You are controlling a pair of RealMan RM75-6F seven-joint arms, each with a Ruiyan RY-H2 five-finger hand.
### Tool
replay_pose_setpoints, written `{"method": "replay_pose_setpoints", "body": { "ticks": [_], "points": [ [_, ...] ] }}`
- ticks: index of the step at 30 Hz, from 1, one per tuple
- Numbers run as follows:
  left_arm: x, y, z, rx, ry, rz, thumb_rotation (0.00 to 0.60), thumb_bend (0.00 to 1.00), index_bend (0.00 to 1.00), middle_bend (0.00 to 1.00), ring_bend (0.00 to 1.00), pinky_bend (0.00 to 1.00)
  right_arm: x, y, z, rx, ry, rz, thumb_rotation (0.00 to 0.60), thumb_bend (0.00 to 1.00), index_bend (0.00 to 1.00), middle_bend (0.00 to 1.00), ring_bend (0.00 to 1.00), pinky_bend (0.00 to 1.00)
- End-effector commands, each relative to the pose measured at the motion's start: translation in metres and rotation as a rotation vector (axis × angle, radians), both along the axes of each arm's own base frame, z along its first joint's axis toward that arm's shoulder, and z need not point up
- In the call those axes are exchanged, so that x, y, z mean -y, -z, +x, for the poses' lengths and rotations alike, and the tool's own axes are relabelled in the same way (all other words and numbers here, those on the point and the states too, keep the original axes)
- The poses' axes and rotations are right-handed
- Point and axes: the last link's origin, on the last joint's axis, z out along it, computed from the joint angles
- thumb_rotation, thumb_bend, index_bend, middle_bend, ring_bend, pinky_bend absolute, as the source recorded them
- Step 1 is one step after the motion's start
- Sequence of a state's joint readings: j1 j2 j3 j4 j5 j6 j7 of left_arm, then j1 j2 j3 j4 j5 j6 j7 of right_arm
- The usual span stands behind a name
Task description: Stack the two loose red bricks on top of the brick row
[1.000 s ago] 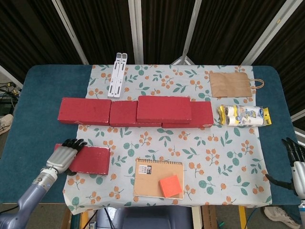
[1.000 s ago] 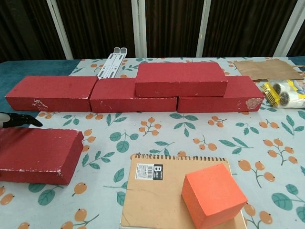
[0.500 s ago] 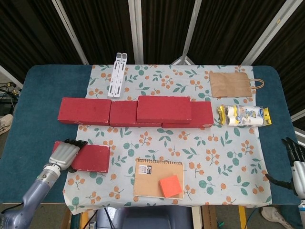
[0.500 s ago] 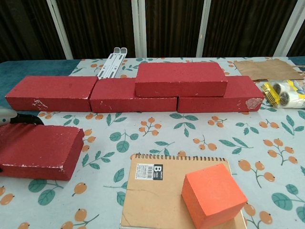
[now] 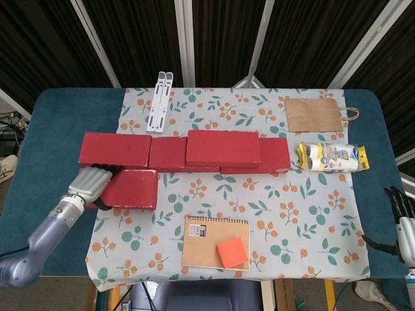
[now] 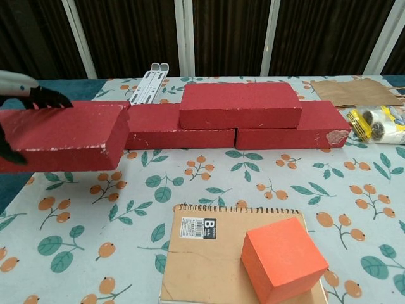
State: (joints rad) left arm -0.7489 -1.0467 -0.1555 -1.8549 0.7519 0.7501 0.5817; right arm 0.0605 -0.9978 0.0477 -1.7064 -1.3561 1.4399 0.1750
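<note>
**Loose brick off the cloth, left hand lifting it beside the row**

At the table's left side, the left hand [image 5: 91, 184] grips the loose red brick [image 5: 130, 188] by its left end, fingers curled over the top edge. A second ago that brick lay flat on the floral cloth [image 5: 272, 207] nearer the robot; now it is raised and has moved toward the brick row [image 5: 120, 150], and in the chest view it hangs clear of the cloth, hiding the row's left brick. The row itself has not shifted, and the stacked brick [image 5: 223, 148] sits as before across the middle and right bricks.

Further right, the notebook [image 5: 207, 241] lies where it was, with the orange block [image 5: 232, 252] on its near right corner. The white folding stand [image 5: 159, 101], the paper bag [image 5: 314, 115] and the packet of tape rolls [image 5: 332, 157] are unmoved; whether the bag holds anything cannot be told.

At the far right edge the right hand [image 5: 403, 217] hangs above table height with fingers spread, holding nothing.
</note>
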Motion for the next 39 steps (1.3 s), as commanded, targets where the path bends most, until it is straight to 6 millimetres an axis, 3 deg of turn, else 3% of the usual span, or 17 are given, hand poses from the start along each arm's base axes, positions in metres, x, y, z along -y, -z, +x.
{"method": "replay_pose_setpoints", "body": {
  "ticks": [1,5,16,27,39],
  "points": [
    [-0.047,-0.018,0.021,-0.059,0.031,0.022,0.6,0.02,0.24,0.27,0.21,0.26,0.003,0.002,-0.001,-0.005,0.009,0.004,0.6,0.03,0.0,0.0,0.0,0.0],
    [-0.08,-0.014,0.032,-0.129,0.048,0.033,0.6,0.02,0.24,0.26,0.19,0.24,0.006,0.004,-0.002,-0.015,0.026,0.004,0.6,0.04,0.0,0.0,0.0,0.0],
    [-0.131,0.01,0.052,-0.126,0.019,0.051,0.6,0.02,0.22,0.22,0.16,0.22,0.012,0.005,-0.008,-0.03,0.083,-0.002,0.6,0.03,0.0,0.0,0.0,0.0],
    [-0.154,0.034,0.061,-0.122,-0.008,0.047,0.6,0.02,0.19,0.14,0.13,0.22,0.011,0.001,-0.014,-0.04,0.119,-0.018,0.6,0.04,0.0,0.0,0.0,0.0],
    [-0.154,0.041,0.065,-0.083,-0.035,0.036,0.6,0.02,0.19,0.14,0.13,0.2,0.01,0.0,-0.014,-0.032,0.118,-0.022,0.6,0.03,0.0,0.0,0.0,0.0]
  ]
}}
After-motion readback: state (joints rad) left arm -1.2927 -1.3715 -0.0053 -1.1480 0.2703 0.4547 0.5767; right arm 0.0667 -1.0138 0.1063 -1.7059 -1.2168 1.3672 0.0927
